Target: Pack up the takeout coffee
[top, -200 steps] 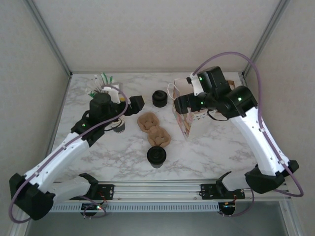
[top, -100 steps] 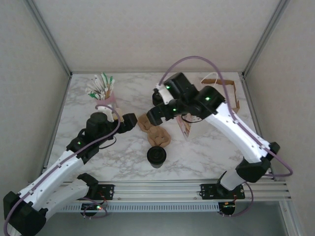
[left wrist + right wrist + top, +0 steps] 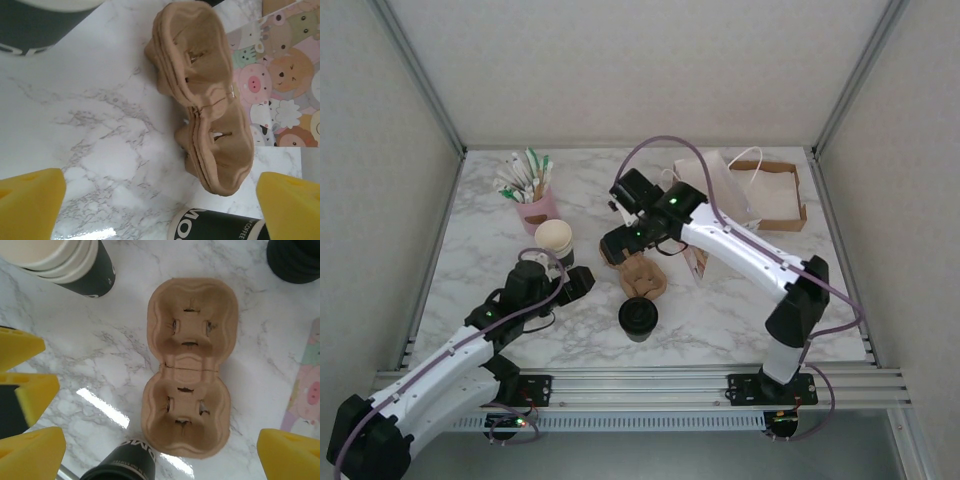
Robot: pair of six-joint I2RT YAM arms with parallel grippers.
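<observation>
the left gripper (image 3: 160, 207) is standing wide open and is holding nothing, its yellow fingertips (image 3: 31, 200) spread far apart over the white marble table (image 3: 740, 300). the takeout coffee (image 3: 220, 227), a small dark-walled paper cup under a round black plastic lid, is standing upright just inside the right-hand fingertip. straight ahead of the jaws, a brown moulded-pulp two-cup carrier (image 3: 200, 95) is lying flat with both wells empty, its near end just beside the coffee. whether they are touching is hard to tell.

the right gripper (image 3: 160, 455) is hanging above that same carrier, jaws equally wide and gripping nothing. the coffee's lid is showing low between its fingertips, and the yellow wedges off to its left are probably the left gripper's fingers.

farther out, a stack of lidless cream-rimmed dark paper cups (image 3: 65, 262) is standing beyond the carrier on the left. a squat pile of black plastic lids (image 3: 295, 260) is sitting beyond it on the right, and a pastel cartoon-printed paper bag (image 3: 310, 385) is standing past the right-hand fingertip.
</observation>
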